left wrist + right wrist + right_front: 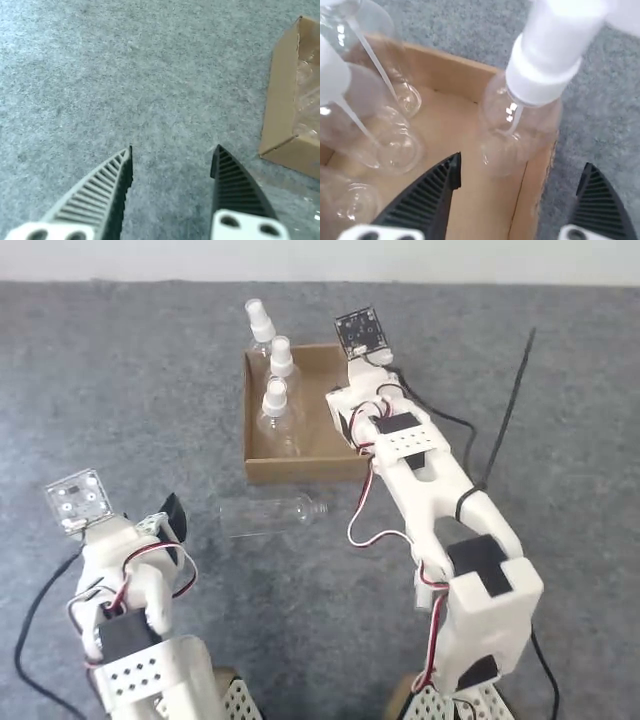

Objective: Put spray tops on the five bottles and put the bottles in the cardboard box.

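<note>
Robotics lab setup: grey felt tabletop (pixel 120 390), exposed servo wiring (pixel 351 525)

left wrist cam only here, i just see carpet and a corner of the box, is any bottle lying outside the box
Observer: Yes, one clear bottle lies on its side on the carpet, just in front of the cardboard box.
Operator: has it got a spray top
Observer: No, its neck is bare and points toward the right arm.
Operator: where's the right pincer
Observer: The right pincer is open above a capped bottle at the box's corner.
</note>
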Tool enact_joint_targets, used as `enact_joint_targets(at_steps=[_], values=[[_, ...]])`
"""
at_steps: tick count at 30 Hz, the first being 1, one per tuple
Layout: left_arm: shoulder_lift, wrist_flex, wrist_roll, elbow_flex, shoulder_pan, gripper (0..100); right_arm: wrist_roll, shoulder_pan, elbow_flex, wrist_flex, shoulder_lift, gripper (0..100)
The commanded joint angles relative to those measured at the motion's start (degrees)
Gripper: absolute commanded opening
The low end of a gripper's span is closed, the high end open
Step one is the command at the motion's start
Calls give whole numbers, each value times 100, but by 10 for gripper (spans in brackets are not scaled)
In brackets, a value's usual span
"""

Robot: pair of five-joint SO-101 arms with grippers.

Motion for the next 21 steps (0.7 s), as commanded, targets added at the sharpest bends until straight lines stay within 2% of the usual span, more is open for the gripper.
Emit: enact_joint_targets(at_steps=[1,21], values=[[-70,-26,-44,-48,-26,242,44,48,-422,374,-716,319],[-70,-26,-53,-48,-26,242,35,40,-422,3134,-2229,318]])
